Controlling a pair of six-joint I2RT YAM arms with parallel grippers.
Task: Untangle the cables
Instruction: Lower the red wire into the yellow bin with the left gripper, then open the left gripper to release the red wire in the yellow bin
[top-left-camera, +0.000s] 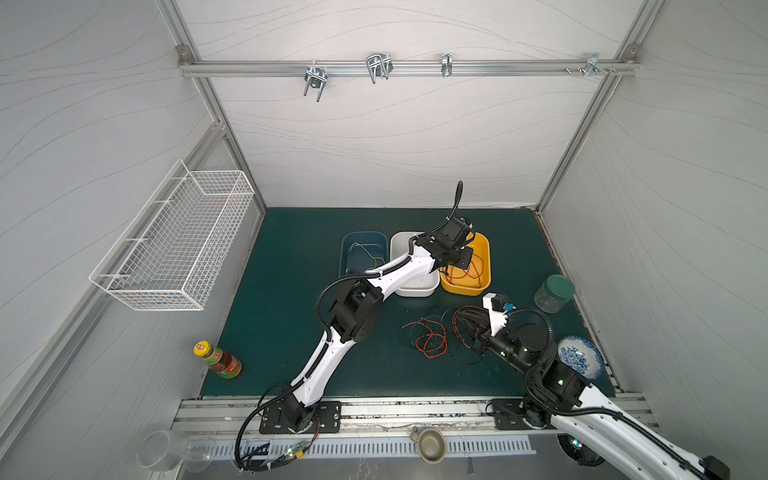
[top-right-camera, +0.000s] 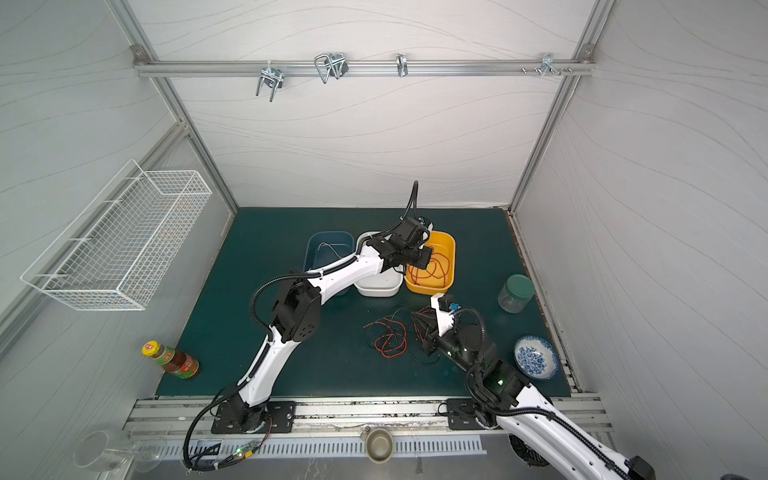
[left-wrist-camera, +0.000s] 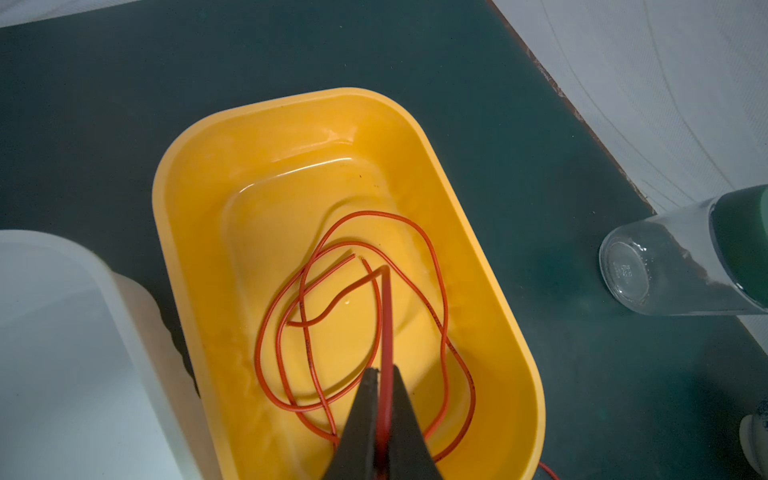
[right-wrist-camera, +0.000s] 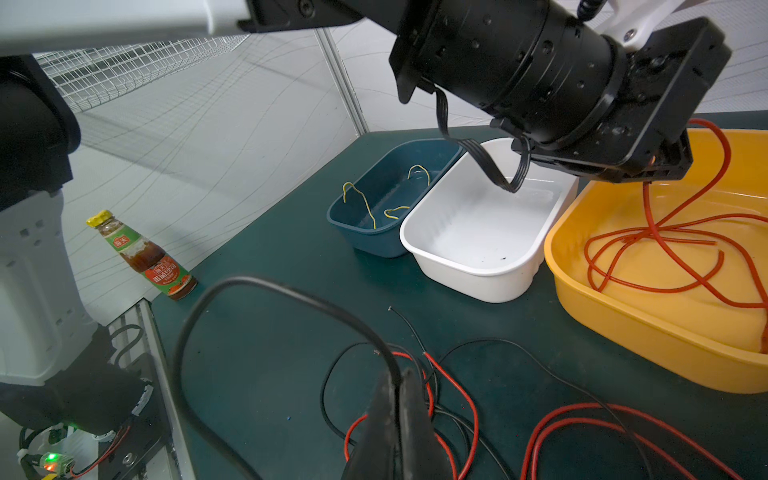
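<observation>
While left claw (left-wrist-camera: 385, 370) pinches red cable (left-wrist-camera: 387, 316) | right claw (right-wrist-camera: 400, 374) clamps black cable (right-wrist-camera: 232, 280)

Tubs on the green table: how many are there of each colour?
Blue tub: 1
White tub: 1
Yellow tub: 1
Total: 3

Red cables (left-wrist-camera: 386, 316), yellow tub (left-wrist-camera: 193, 249)
</observation>
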